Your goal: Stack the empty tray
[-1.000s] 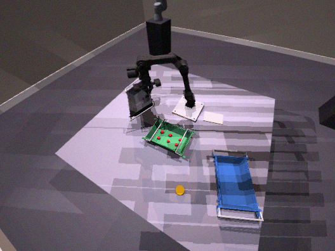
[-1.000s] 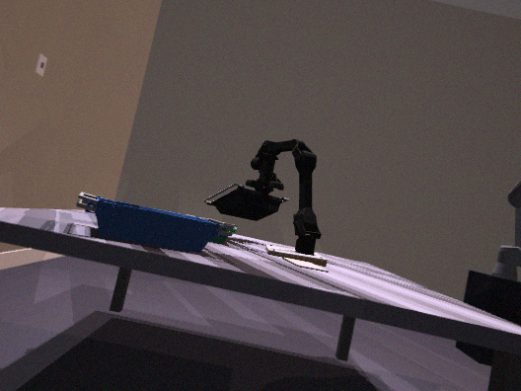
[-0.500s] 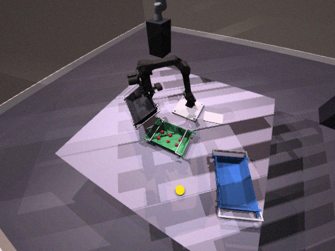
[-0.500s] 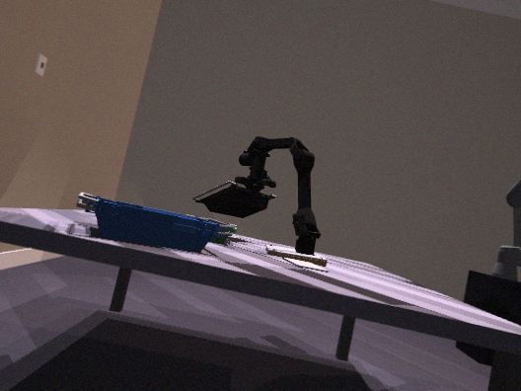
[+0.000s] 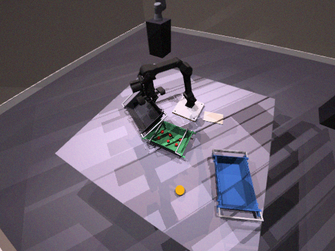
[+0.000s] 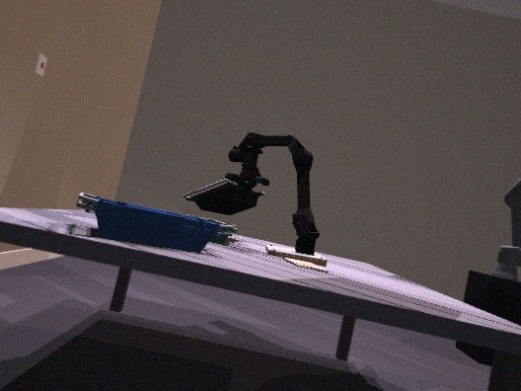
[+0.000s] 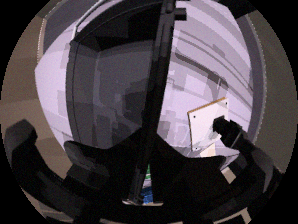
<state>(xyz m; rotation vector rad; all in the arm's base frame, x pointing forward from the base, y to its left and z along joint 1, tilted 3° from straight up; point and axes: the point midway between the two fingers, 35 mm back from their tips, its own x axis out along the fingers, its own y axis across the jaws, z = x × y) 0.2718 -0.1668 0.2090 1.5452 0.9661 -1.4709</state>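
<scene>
The loaded green tray [image 5: 174, 127] [image 6: 219, 241] stands on the table with several small red blocks [image 5: 170, 135] inside. Its two wire bars lie across its top, the left one [image 5: 155, 132] and the right one [image 5: 181, 142]. My gripper [image 5: 152, 101] [image 6: 245, 188] [image 7: 145, 131] is shut on a long side wall of the empty black tray [image 5: 142, 116] [image 6: 227, 200] [image 7: 112, 85]. It holds that tray tilted in the air; in the top view it shows just up and left of the green tray. The black tray's bars are out at its ends. The fingertips are partly hidden behind the wall.
A larger blue tray [image 5: 235, 182] [image 6: 153, 227] stands near the table's edge, bars out at its ends. An orange disc [image 5: 179, 190] lies on the table. The arm's white base plate [image 5: 180, 111] [image 7: 200, 120] has a thin beige plate [image 5: 213, 118] beside it.
</scene>
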